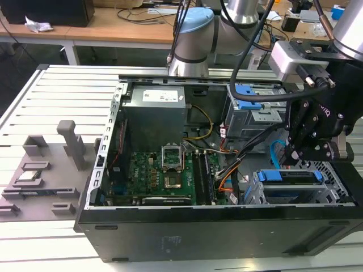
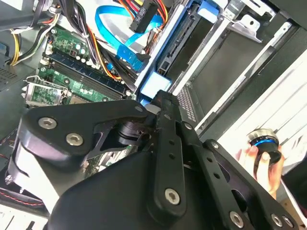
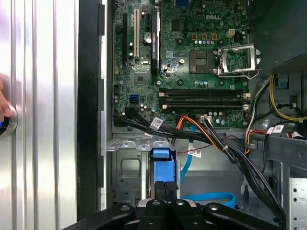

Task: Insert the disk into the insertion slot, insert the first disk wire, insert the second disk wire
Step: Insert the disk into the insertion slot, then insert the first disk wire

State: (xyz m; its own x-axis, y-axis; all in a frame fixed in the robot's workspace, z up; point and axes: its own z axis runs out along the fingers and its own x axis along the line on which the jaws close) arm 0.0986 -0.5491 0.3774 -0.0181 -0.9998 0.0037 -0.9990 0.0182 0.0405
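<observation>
The disk (image 1: pixel 292 177), framed by its blue carrier (image 3: pixel 161 165), lies in the low grey insertion slot (image 1: pixel 256 195) at the case's front corner on the exterior view's right. My gripper (image 1: pixel 290 157) hangs just above the disk's near end. Its black fingers (image 3: pixel 160 191) are pressed together at the carrier's blue tab (image 2: pixel 156 84), with nothing visible between them. The second disk wire (image 1: pixel 276 152) is a thin light-blue cable (image 2: pixel 112 26) that loops free beside the gripper (image 3: pixel 166 191), its blue plug (image 2: pixel 130 56) loose. A black plug on coloured wires (image 2: pixel 144 19) hangs near it.
The taller grey cage with a blue latch (image 1: pixel 249 102) stands behind the slot. Black cable bundles (image 3: pixel 230 153) cross between the motherboard (image 1: pixel 164 175) and the bays. A person's hand (image 2: pixel 256 155) holds a round knob outside the case wall. Grey fixtures (image 1: pixel 39 170) sit on the table.
</observation>
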